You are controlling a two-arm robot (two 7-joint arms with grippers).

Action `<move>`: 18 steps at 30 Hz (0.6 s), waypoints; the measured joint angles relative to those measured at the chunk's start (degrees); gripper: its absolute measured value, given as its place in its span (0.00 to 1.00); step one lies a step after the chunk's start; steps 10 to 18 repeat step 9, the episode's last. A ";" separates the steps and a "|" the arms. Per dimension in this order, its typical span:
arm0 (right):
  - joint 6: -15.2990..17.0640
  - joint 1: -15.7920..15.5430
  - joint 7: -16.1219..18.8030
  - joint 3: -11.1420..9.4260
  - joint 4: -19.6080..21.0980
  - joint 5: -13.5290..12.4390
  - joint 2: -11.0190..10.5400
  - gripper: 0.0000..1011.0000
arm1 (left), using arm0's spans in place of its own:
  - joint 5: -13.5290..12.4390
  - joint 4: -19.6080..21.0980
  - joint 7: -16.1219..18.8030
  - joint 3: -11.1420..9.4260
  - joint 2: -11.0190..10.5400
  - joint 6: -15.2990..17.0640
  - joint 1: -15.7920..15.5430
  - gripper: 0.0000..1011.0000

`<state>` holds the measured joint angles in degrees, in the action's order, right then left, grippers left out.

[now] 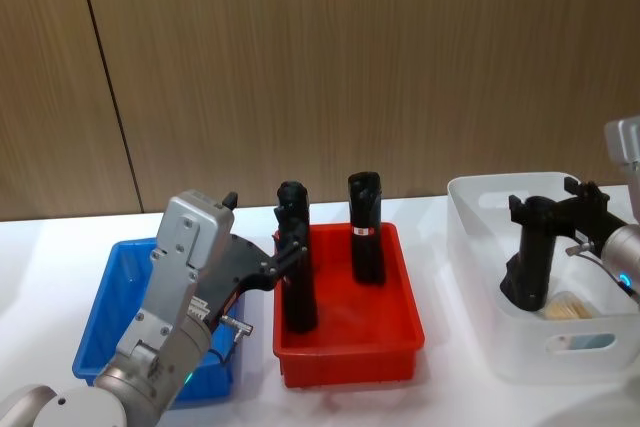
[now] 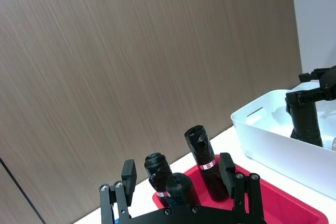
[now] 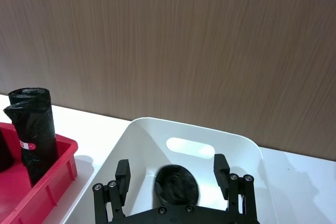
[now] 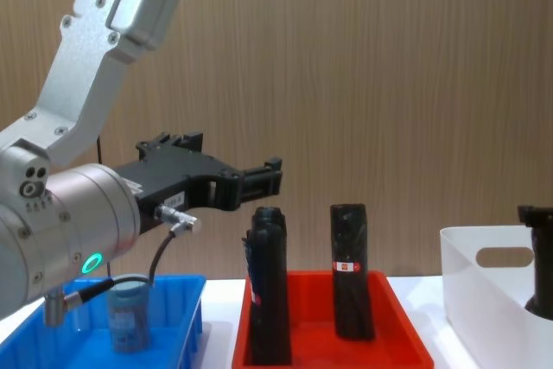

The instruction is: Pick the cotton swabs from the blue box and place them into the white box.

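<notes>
1. A cotton swabs jar (image 4: 128, 324) stands upright in the blue box (image 4: 186, 321), its long axis vertical and its pale lid on top; the chest view shows it partly behind the left arm's cable.
2. A second cotton swabs jar (image 1: 565, 307) seems to lie on its side in the white box (image 1: 480, 277), tan sticks showing through the clear wall; its heading is hard to read because the black cylinder in front of it hides part of it.
3. The blue box sits at the robot's left end of the white bench (image 1: 60, 237), just beside the red bin (image 1: 395, 347), which stands between it and the white box.
4. The left tool (image 1: 292, 243) hovers above the near left corner of the red bin, past the blue box's right rim, with its fingers spread apart and nothing between them.
5. Three black cylinders stand upright in the red bin: two close together at the left (image 1: 296, 282) and one farther back toward the right (image 1: 366, 227), the latter with a red-and-white band.
6. The right tool (image 1: 570, 207) is over the white box, its fingers set wide on either side of the top of a black cylinder (image 1: 532, 257) that stands inside; whether they touch it I cannot tell.
7. A wood-panel wall (image 1: 350, 57) rises behind the bench.
</notes>
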<state>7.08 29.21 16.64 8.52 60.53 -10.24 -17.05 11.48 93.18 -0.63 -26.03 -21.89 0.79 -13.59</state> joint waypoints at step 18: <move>-0.08 -0.01 -0.02 0.05 -0.14 -0.20 0.05 0.99 | 0.00 0.00 0.00 0.00 0.00 0.00 0.00 0.99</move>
